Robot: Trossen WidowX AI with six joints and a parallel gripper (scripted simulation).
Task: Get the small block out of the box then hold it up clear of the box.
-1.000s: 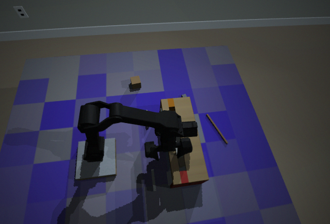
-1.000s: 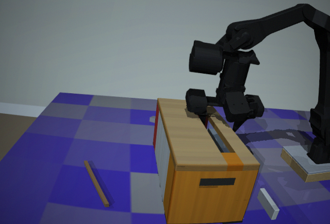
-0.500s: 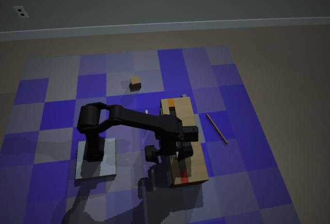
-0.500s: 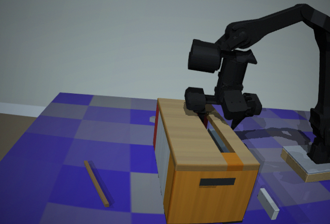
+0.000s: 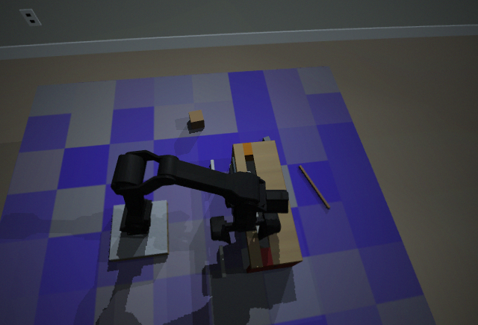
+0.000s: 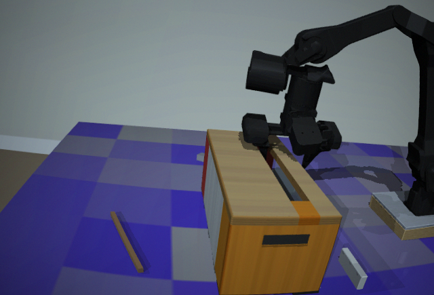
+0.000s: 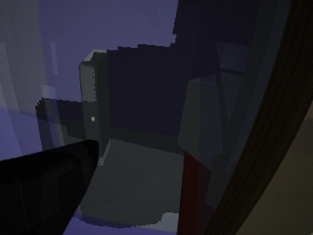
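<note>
- Table (image 5: 347,152): chequered top. All clock directions below are read on the top view.
- Box (image 6: 245,165): 1 long wooden box. Its long axis runs roughly 11 to 5 o'clock, with the orange end (image 6: 273,256) at 11 and the red end (image 5: 266,258) at 5. A slot (image 6: 285,183) runs along the lid. The orange face has a dark opening, so this is judged to be the exit end and red the pocket end.
- Arm (image 5: 200,176): reaches from its base at 9 o'clock across to the 5 o'clock part of the box.
- Gripper (image 6: 285,153): jaws wide apart and holding nothing. It points down over the slot, close to the red end. 1 finger seems to dip into the slot and the other hangs outside the front edge.
- Block (image 7: 131,186): not seen in the 2 wide views. The wrist view shows a grey blocky shape, probably the block, low inside the box and just beside the red wall.
- Key relation: if that shape is the block, it has to travel toward 11 o'clock along the box axis. The finger therefore needs to be on its 5 o'clock side, because any nudge toward 5 risks the pocket.
- Tan cube (image 5: 196,119): lies loose on the table at 11 o'clock from the box. Its role cannot be told.
</note>
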